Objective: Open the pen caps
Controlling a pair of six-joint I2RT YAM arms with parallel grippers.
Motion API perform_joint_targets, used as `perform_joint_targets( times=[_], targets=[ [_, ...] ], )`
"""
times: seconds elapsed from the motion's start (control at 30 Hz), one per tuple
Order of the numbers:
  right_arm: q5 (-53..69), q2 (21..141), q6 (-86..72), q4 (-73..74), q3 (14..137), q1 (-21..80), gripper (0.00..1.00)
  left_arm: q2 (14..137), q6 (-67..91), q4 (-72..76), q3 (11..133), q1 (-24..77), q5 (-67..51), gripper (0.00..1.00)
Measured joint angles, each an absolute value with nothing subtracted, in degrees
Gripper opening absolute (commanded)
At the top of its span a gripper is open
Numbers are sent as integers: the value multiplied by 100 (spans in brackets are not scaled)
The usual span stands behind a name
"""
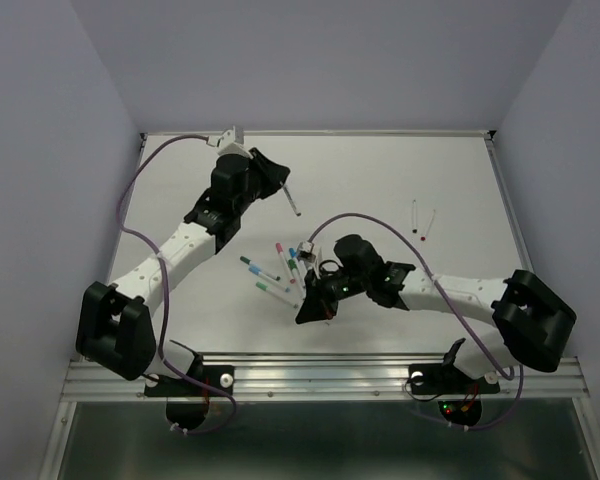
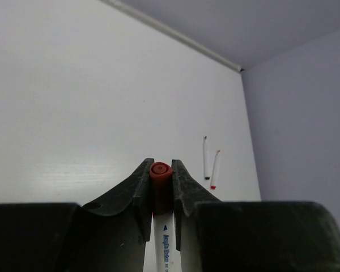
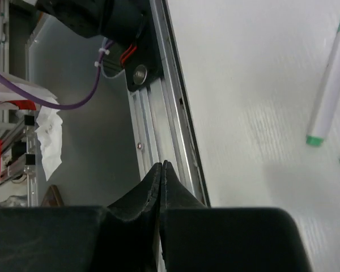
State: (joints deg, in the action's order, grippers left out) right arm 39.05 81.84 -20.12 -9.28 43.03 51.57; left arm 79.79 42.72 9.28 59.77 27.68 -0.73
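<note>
My left gripper point(image 1: 278, 180) is raised over the back middle of the table and shut on the red cap point(image 2: 160, 171) of a white pen point(image 2: 165, 241), whose barrel runs back between the fingers; the pen point(image 1: 292, 202) sticks out slantwise in the top view. My right gripper point(image 1: 310, 308) is shut and empty, low beside a cluster of capped pens point(image 1: 280, 266) with blue point(image 1: 245, 260), green point(image 1: 262, 286) and red point(image 1: 278, 245) caps. In the right wrist view its tips point(image 3: 161, 165) meet near the table's front edge, with a green-capped pen point(image 3: 328, 90) to the right.
Two white pens lie side by side at the far right point(image 1: 423, 220); they also show in the left wrist view point(image 2: 211, 163). A metal rail point(image 1: 320, 372) runs along the table's front edge. Side walls close in the table.
</note>
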Motion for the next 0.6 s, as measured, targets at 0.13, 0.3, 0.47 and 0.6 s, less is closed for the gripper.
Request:
perform_joint_targets(
  times=[0.13, 0.3, 0.47, 0.6],
  targets=[
    [3780, 8184, -2167, -681, 4244, 5251, 1, 7944, 4414, 1684, 6069, 2731, -56, 0],
    [2834, 8058, -2202, -259, 4427, 5166, 30, 7931, 4471, 1835, 6010, 2742, -279, 0],
    [1564, 7338, -2073, 84, 4689, 5072, 46, 7780, 4484, 1822, 5784, 2764, -445, 0],
    [871, 6882, -1852, 152, 5107, 4976, 66, 7592, 4543, 1813, 5572, 2766, -589, 0]
  ],
)
